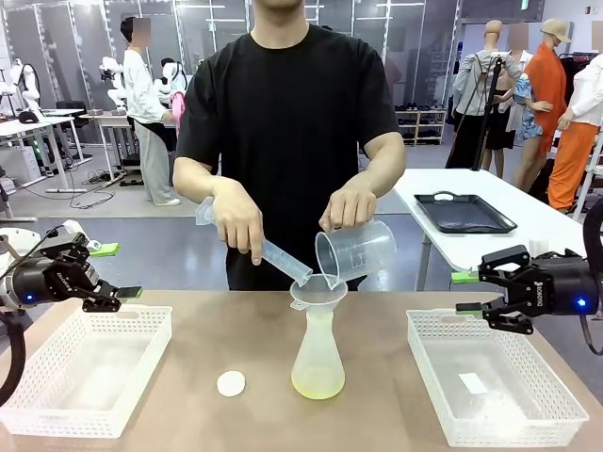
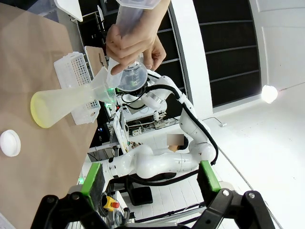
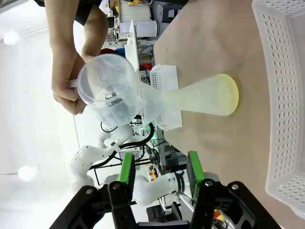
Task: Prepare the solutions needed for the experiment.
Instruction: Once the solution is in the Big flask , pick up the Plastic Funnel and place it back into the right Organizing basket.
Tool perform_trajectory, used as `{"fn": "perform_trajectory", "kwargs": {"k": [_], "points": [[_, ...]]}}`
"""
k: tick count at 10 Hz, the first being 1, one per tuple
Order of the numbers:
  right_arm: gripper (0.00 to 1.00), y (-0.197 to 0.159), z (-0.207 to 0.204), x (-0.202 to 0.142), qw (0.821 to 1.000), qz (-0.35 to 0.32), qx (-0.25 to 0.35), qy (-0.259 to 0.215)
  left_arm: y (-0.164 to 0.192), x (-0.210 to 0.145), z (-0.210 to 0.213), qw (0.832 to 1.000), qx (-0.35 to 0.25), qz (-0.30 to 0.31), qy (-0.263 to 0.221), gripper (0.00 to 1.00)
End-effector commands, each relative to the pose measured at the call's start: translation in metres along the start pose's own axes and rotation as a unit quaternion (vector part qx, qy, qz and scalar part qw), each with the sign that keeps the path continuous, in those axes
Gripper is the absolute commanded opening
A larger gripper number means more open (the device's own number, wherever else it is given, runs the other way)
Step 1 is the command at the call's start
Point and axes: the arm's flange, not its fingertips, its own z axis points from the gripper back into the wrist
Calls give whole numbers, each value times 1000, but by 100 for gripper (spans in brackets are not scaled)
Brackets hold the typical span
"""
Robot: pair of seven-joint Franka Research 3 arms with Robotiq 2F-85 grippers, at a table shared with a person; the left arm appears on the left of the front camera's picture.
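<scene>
Gaping L gripper [image 2: 150, 179], half-open R gripper [image 3: 160, 169]; solutions [image 1: 317, 382] in 1 flask [image 1: 317, 344]; 2 baskets [image 1: 58, 414] [image 1: 518, 428].

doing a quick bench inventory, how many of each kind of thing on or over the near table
white baskets: 2
conical flask: 1
funnel: 1
beaker: 1
measuring cylinder: 1
small white disc: 1
pale patch in one basket: unclear, uncounted
total: 7
</scene>
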Motion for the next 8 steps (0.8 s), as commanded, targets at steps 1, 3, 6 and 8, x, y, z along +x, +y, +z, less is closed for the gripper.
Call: {"fn": "perform_trajectory", "kwargs": {"k": [1, 3, 6, 8], "points": [[56, -9, -6, -31, 1000, -3, 9, -10, -3, 0, -2, 1000, -4, -2, -4, 100], [56, -11, -9, -31, 1000, 1, 12, -12, -3, 0, -2, 1000, -4, -2, -4, 100], [56, 0, -2, 1, 1000, -2, 3, -3, -3, 0, -2, 1000, -4, -2, -4, 100], [56, 0, -2, 1, 1000, -2, 3, -3, -3, 0, -2, 1000, -4, -2, -4, 100]]}}
